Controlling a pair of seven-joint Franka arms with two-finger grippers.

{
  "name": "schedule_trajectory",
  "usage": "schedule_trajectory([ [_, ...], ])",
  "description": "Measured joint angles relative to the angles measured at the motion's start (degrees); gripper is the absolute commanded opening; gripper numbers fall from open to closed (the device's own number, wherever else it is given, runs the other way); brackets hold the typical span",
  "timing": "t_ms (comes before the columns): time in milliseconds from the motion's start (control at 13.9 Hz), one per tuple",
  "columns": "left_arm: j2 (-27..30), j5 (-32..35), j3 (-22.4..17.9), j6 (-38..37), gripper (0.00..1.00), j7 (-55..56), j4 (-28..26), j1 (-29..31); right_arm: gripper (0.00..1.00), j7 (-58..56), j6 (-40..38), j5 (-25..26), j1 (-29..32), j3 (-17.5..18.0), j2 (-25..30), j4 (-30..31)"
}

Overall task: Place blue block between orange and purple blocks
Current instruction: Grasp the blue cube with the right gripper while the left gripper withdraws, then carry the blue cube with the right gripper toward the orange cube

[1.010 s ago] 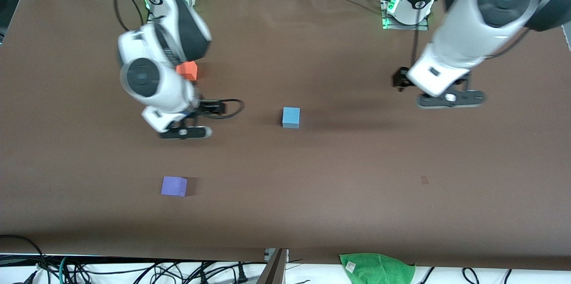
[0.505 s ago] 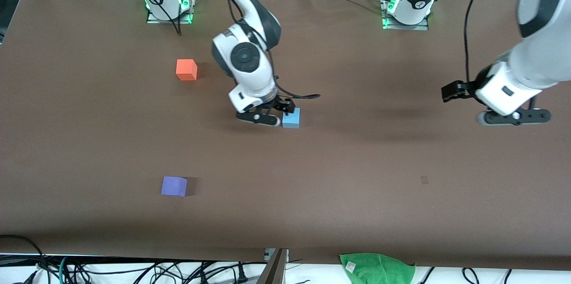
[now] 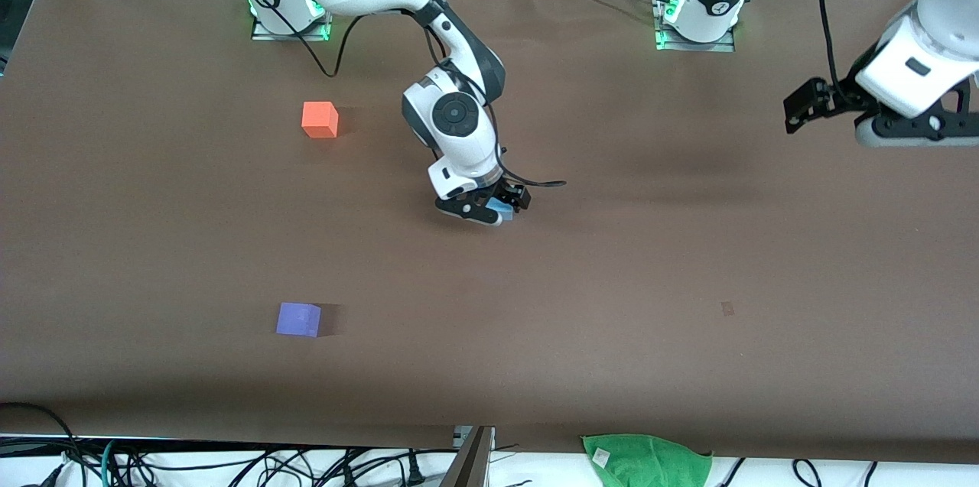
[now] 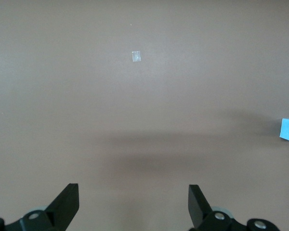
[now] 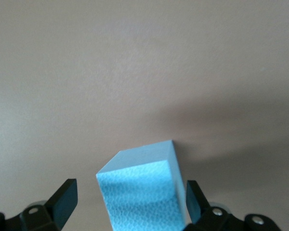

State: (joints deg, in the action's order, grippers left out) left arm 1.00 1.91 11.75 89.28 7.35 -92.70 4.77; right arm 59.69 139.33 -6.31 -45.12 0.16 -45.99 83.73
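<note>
We see the brown table [image 3: 688, 258] filling the frame, both arms entering from its top edge. The left gripper [image 3: 906, 128] waits at the upper right of the frame, its jaws spread wide over bare cloth.

The right gripper [image 3: 489, 213] sits at the centre, low on the table, its fingers standing wide on either side of the blue block [image 5: 142, 190], which rests on the surface between them; the wrist view shows a gap on the left flank only, so nothing is clamped yet. The orange block [image 3: 320, 120] lies in the upper left of the frame, the purple block [image 3: 298, 319] in the lower left, well apart from each other.

Our worry is the squeeze. The blue block looks turned a little against the fingers [image 5: 62, 202], so we judge that closing may twist it or push it out sideways. A shallow hold could let it slip during the carry. At the drop, a drifting approach might nudge either neighbour or leave the blue block off the line between them.
</note>
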Motion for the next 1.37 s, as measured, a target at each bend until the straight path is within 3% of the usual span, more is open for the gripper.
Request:
schedule_trajectory([
  [505,0.3,-0.7,-7.1,0.4,1.0,-5.7,-0.2,-2.8,0.98,0.1,-0.2,6.4,-1.9,-0.3,-1.0,-0.5],
  [649,0.3,-0.7,-7.4,0.4,1.0,-5.7,0.3,-3.5,0.67,-0.4,-0.3,6.6,-2.1,-0.3,-1.1,-0.1],
  [938,0.1,-1.1,-10.3,0.4,1.0,-6.3,0.3,-3.9,0.2,-0.7,-0.4,6.6,-2.3,-0.3,-1.3,0.3],
  [1155,0.1,-1.2,-10.3,0.3,1.0,-6.3,0.3,-5.0,0.19,-3.7,-2.1,6.6,-2.1,-1.1,-1.0,0.1],
  [1371,-0.2,-1.2,-10.6,0.2,1.0,-6.3,0.3,-5.0,0.19,-13.2,-12.1,6.6,1.2,-2.9,2.4,-0.8],
])
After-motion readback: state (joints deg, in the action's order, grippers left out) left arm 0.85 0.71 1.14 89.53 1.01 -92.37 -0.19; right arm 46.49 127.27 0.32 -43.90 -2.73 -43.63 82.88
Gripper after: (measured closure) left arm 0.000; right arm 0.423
